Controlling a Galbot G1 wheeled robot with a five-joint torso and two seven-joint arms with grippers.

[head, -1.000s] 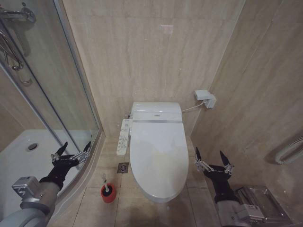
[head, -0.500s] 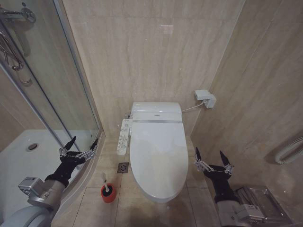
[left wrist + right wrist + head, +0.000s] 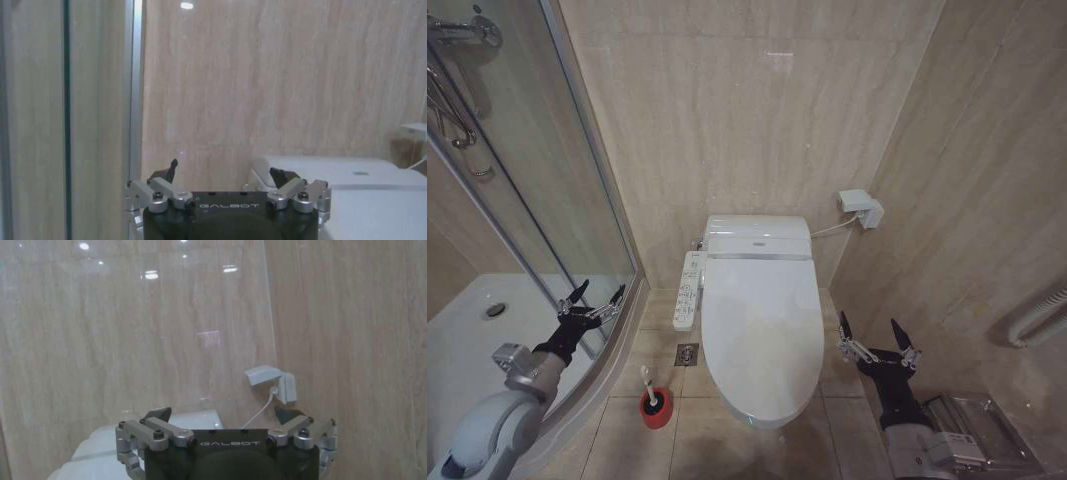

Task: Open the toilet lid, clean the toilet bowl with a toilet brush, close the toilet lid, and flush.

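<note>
The toilet lid (image 3: 762,325) is down, a glossy white oval covering the toilet bowl, which is hidden beneath it; its rear part shows in the left wrist view as the toilet lid (image 3: 373,210). The toilet brush (image 3: 649,385) stands handle-up in a small red holder on the floor, left of the toilet's front. My left gripper (image 3: 593,302) is open, held in the air to the left of the toilet by the shower's glass edge. My right gripper (image 3: 875,335) is open too, hovering right of the toilet, near the side wall.
A glass shower screen (image 3: 537,190) and white shower tray (image 3: 467,330) fill the left. A control panel (image 3: 689,290) runs along the toilet's left side, with a floor drain (image 3: 687,354) below it. A wall socket box (image 3: 860,208) sits behind, and a metal rack (image 3: 977,430) at lower right.
My left gripper has lowered and moved forward, away from the camera, ending beside the shower's edge. The right arm and the toilet have not moved.
</note>
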